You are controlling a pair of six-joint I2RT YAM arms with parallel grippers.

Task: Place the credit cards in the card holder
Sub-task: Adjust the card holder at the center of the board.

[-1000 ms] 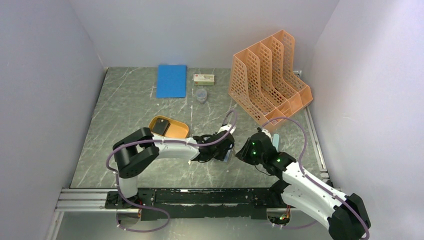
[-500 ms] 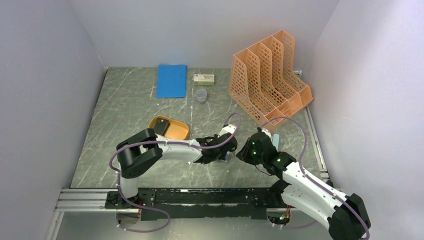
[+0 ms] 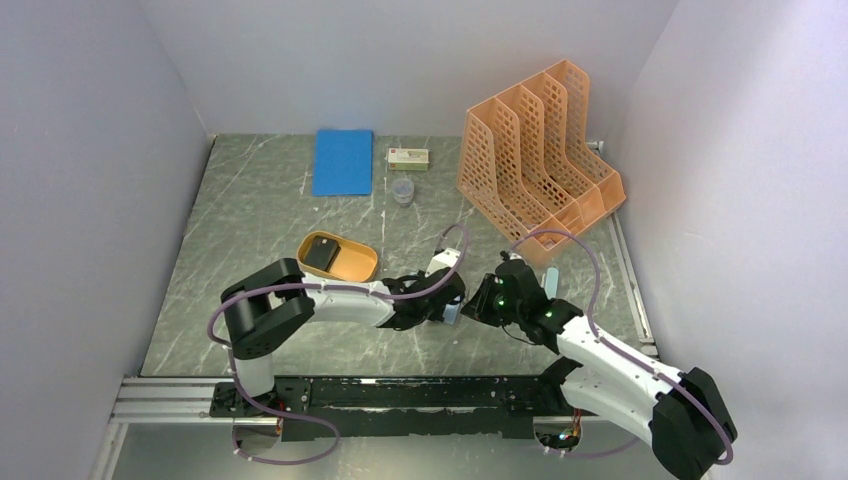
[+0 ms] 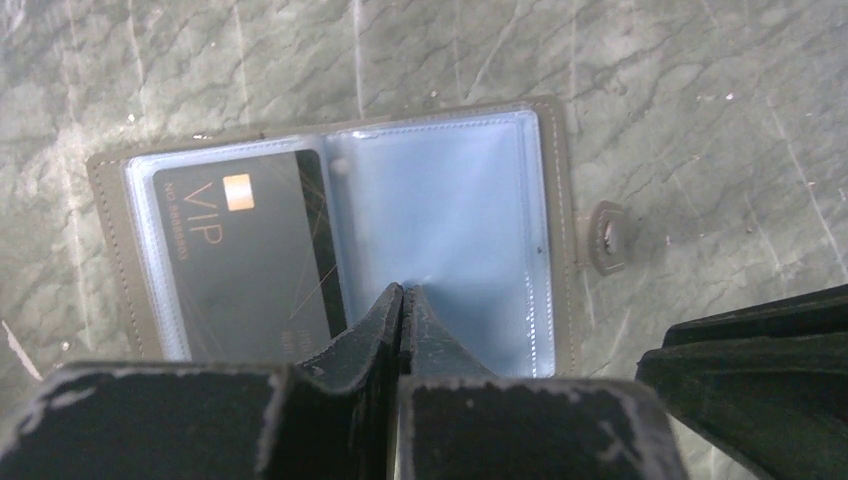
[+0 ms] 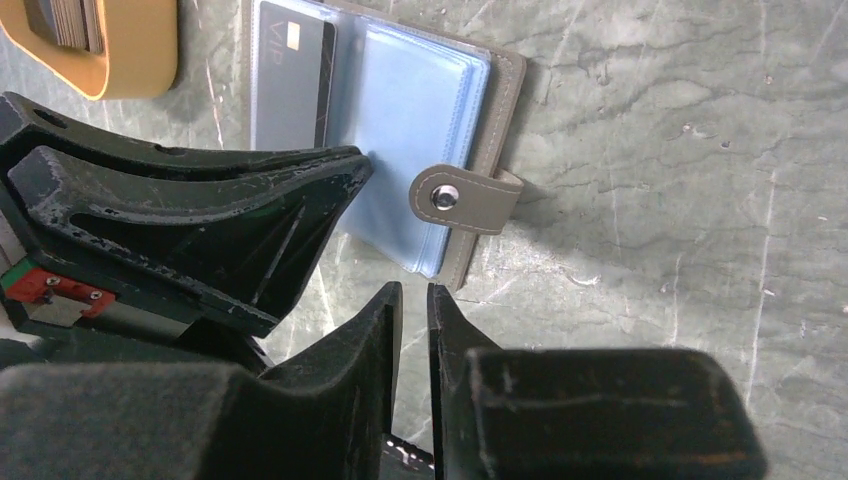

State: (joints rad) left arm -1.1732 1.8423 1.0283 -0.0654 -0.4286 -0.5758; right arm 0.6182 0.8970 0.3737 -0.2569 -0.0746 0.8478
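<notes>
Surface: dark grey-green marbled tabletop [image 3: 250,220], matte.
Holder: grey-brown stitched leatherette card holder [image 4: 440,200], open flat at centre-front; glossy bluish plastic sleeves, snap tab.
Done: one black "VIP" credit card [image 4: 240,260] sleeved.
Remaining: thin dark cards [image 3: 321,251] stacked in a smooth orange oval tray [image 3: 358,266].
Left jaws: pressed together at a sleeve's edge.
Right jaws: barely parted, empty, near the tab.

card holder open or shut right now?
Open. The card holder lies spread on the table, clear sleeves exposed, a black card in one, snap tab unfastened at its edge.
</notes>
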